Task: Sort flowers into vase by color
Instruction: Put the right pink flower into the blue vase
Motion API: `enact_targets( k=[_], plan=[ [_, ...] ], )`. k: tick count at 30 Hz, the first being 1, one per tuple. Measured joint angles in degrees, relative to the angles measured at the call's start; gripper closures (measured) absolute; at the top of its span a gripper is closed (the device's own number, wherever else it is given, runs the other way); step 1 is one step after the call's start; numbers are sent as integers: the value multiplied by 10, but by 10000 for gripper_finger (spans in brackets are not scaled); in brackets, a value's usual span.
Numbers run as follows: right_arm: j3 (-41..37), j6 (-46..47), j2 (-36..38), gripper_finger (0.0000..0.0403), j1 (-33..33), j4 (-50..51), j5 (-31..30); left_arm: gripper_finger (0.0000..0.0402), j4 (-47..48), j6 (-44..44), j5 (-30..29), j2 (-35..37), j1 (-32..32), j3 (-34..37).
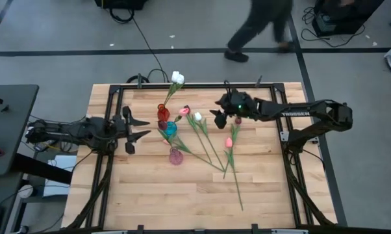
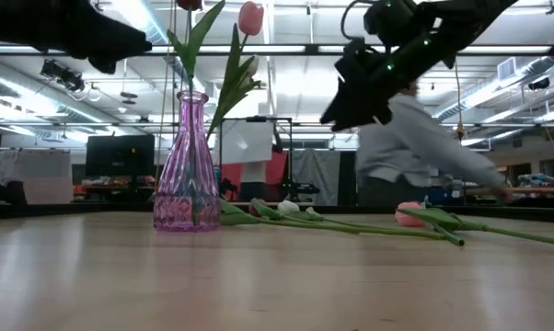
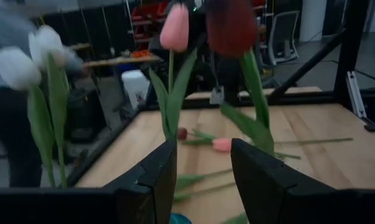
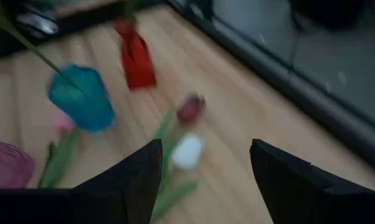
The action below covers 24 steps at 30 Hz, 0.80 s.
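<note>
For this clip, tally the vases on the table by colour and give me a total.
Red vase: 1
Blue vase: 1
Pink-purple vase: 1
Total: 3 vases

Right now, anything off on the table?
Nothing spilled or tipped: the red vase, blue vase and purple vase stand upright. Several tulips lie loose on the wood, not yet sorted. A person is walking past the table's far side.
</note>
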<state>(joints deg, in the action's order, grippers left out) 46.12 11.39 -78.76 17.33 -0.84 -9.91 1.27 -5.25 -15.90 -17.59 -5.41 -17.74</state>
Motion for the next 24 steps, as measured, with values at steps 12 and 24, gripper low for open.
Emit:
enact_targets(
  k=[12,24],
  plan=[
    [81,337,-91,153,-105,341,-38,245,-13,-2,-1,0,0,4],
    [165,565,-193,189,-177,536,-4,245,-23,12,47,-22,0,4]
  ],
)
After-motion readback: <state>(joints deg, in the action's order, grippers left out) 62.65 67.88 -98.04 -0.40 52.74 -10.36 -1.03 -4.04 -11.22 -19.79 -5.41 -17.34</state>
